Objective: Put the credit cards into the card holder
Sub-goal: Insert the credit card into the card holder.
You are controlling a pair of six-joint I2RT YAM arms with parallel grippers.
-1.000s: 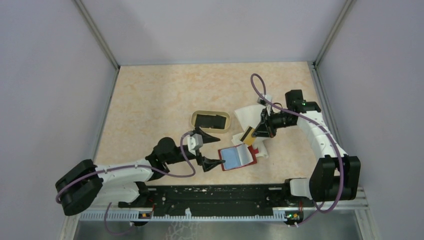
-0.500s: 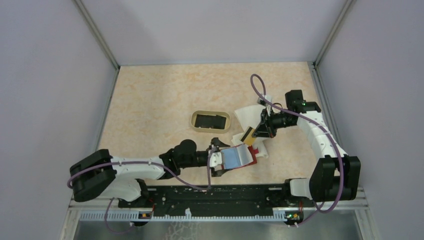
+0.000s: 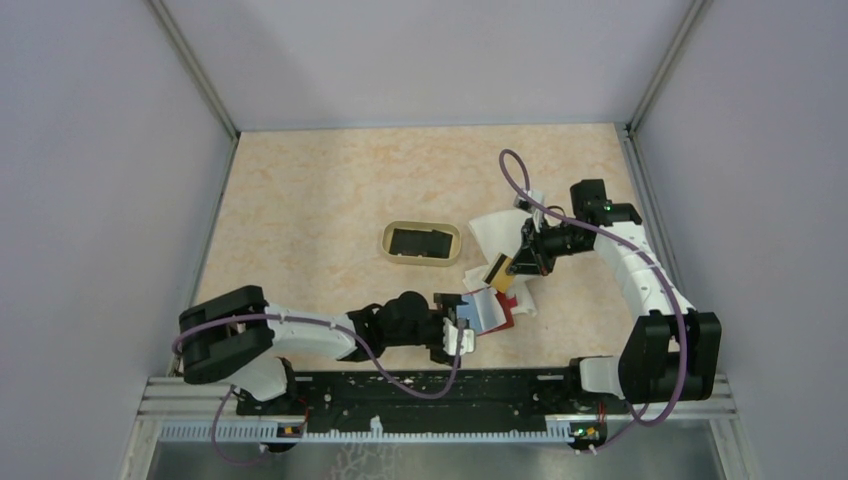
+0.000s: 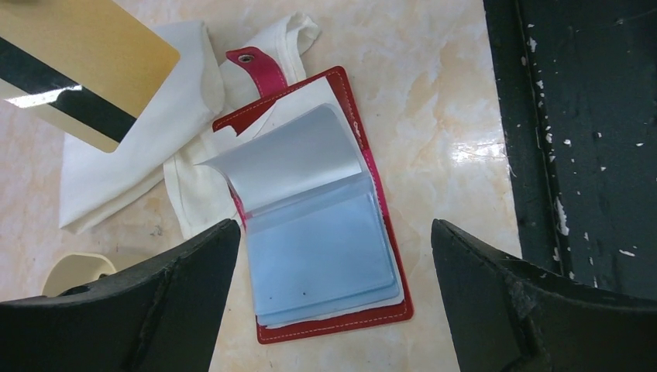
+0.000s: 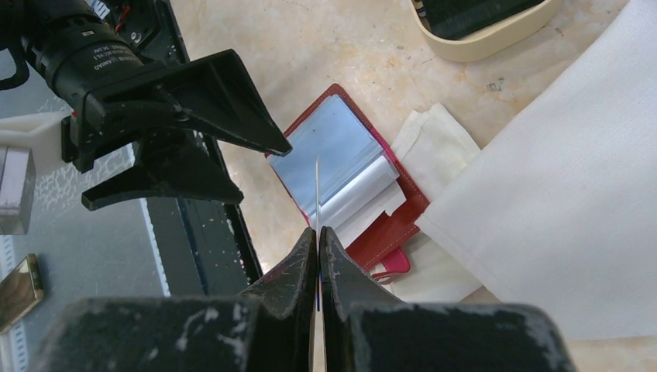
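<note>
Left wrist: card holder point(image 4: 325, 256) between released left jaws; right jaws seemingly clench card point(image 4: 77, 70).

Bright, even overhead light casts soft shadows, with slight glare on the tabletop point(image 4: 474, 149).

It was probably a robotics lab test cell: plain grey-lilac walls point(image 3: 420, 60) boxed in a marbled beige tabletop point(image 3: 320, 200), and white robot arms point(image 3: 640, 270) stood bolted to a black rail point(image 3: 520, 390) along its edge.
</note>
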